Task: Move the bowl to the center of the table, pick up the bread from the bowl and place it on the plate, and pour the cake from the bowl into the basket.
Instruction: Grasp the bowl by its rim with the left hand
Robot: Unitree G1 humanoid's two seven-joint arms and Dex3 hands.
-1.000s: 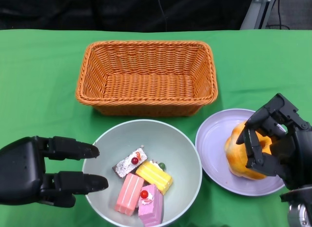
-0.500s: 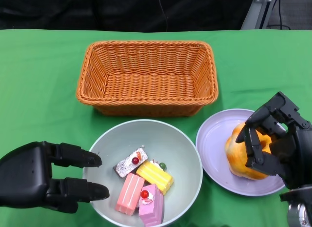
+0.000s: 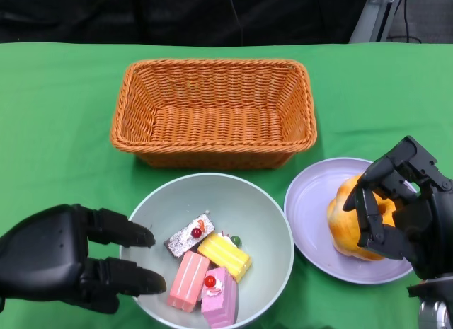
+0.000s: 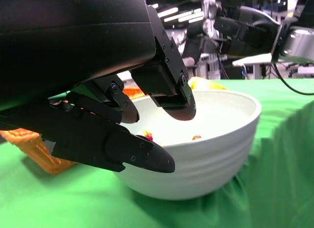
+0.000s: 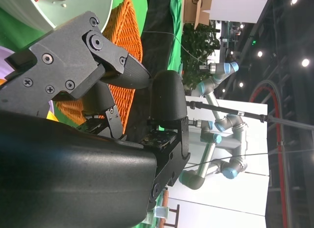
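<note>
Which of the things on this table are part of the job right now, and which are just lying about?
Part of the job:
bowl
cake pieces in the bowl
bread, on the plate
plate
basket
left hand at the bowl's rim
right hand over the bread

Lying about:
only the green tablecloth

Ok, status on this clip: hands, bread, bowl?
Left hand open, fingers at the bowl rim. Right hand above bread, bread on the plate. Cakes in bowl; basket unobstructed.
</note>
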